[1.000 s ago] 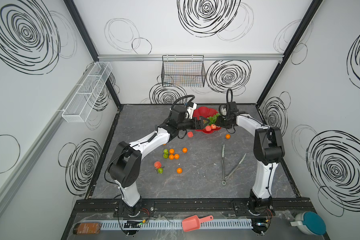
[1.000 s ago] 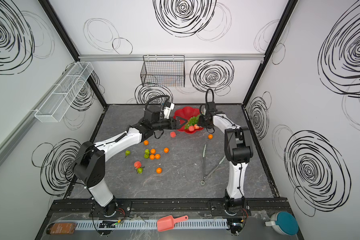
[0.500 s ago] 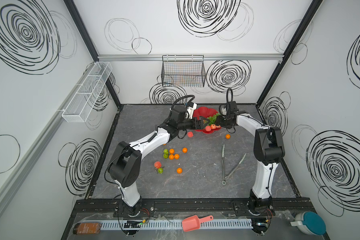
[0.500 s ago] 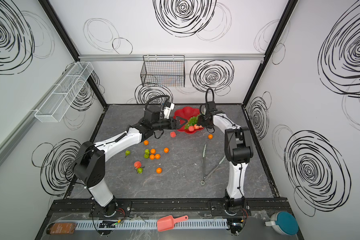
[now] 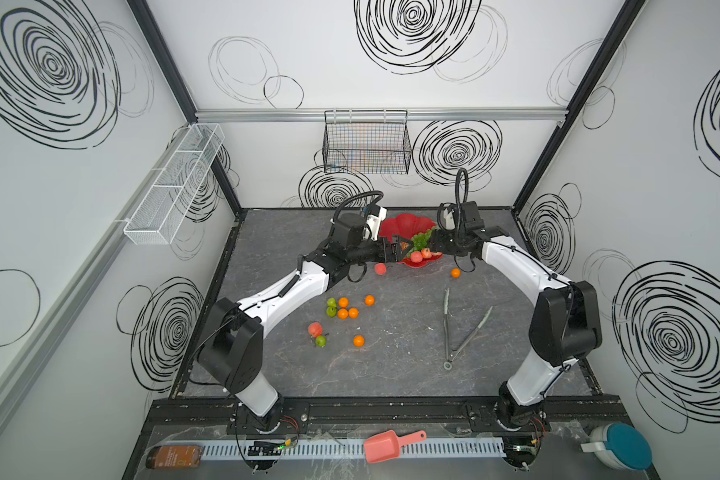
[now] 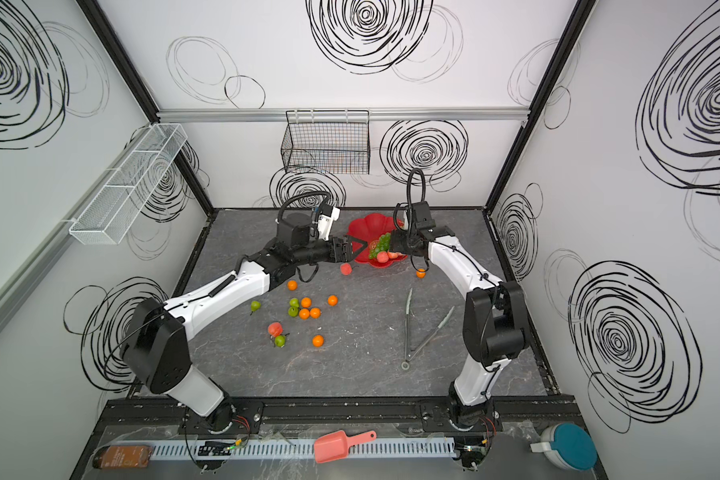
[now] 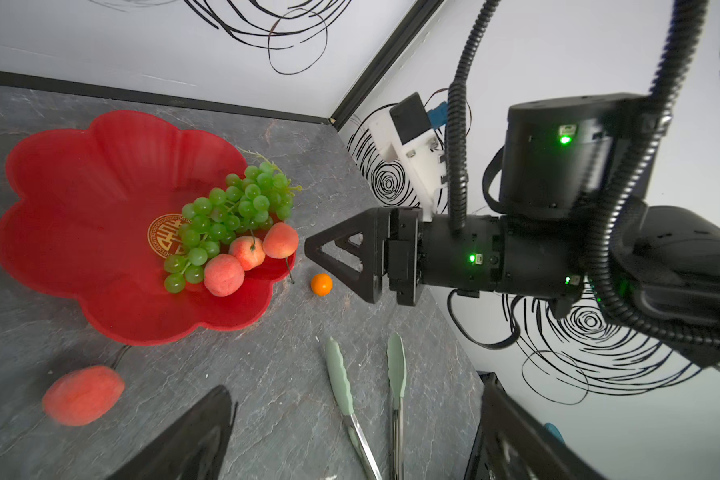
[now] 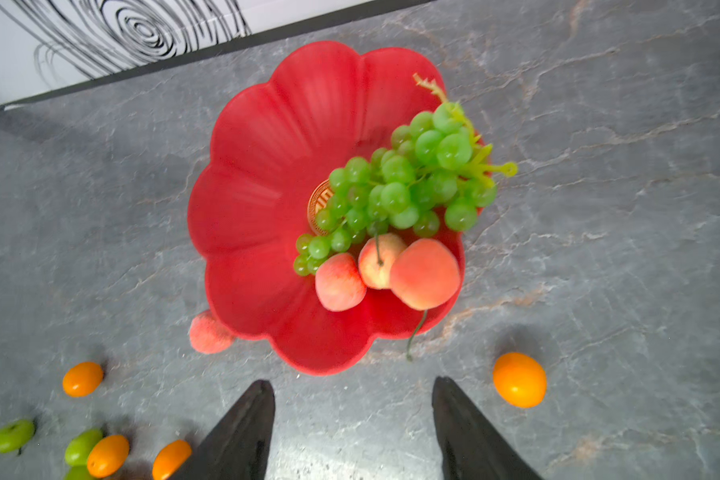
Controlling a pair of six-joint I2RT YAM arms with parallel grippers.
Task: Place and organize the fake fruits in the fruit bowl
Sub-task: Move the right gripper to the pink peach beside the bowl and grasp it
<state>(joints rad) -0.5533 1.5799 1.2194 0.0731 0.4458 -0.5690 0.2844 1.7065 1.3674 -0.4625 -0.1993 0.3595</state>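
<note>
The red fruit bowl (image 5: 398,224) (image 6: 366,226) (image 7: 80,199) (image 8: 275,166) sits at the back of the table. It holds green grapes (image 7: 229,216) (image 8: 408,183) and three peaches (image 7: 224,274) (image 8: 425,274). One peach (image 5: 380,269) (image 7: 83,395) lies just outside its rim and an orange (image 5: 456,273) (image 8: 519,379) lies on its other side. More oranges and pears (image 5: 344,307) (image 6: 304,307) are scattered mid-table. My left gripper (image 5: 400,249) (image 7: 356,386) hovers open at the bowl's near-left rim. My right gripper (image 5: 433,245) (image 8: 350,382) stands open and empty beside the peaches.
Green-tipped metal tongs (image 5: 462,328) (image 7: 350,395) lie right of centre. A peach (image 5: 315,329), a pear (image 5: 320,341) and an orange (image 5: 358,340) lie nearer the front. A salmon scoop (image 5: 387,444) rests on the front ledge. A wire basket (image 5: 366,145) hangs on the back wall.
The right gripper's jaws have spread a little wider. Both arms have shifted, and the fruits stay where they were.
</note>
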